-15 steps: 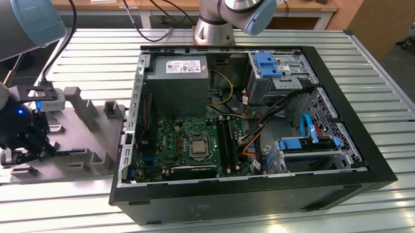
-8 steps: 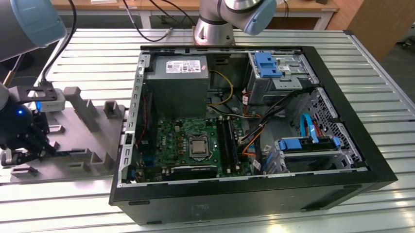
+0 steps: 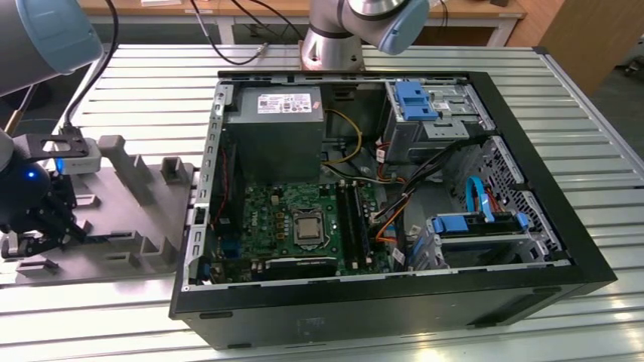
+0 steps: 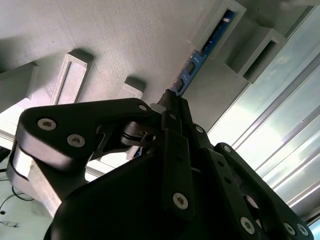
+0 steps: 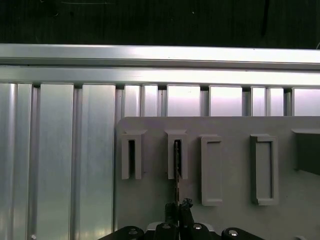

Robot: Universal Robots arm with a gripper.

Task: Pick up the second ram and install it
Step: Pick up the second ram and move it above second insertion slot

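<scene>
The gripper is down on the grey tray, its two fingers pinched nearly together on the second ram. The second wrist view shows a tight nip around the middle of the stick. In the first wrist view the second ram shows edge-on, a thin dark line standing upright in its slot in the tray, with a fingertip on either side of it. So it is gripped but not yet lifted, and it sits in the slot.

In the exterior view the gripper hangs over the tray at that view's left. It is well apart from the open computer case lying on the slatted counter.

As for the stick itself, I judge it very light and stiff, but fragile: a bare board that won't like bending or scraping. It is best held across its two flat faces, near the upper edge and square on. A skewed hold could let so thin a board twist or slip between smooth fingers.
</scene>
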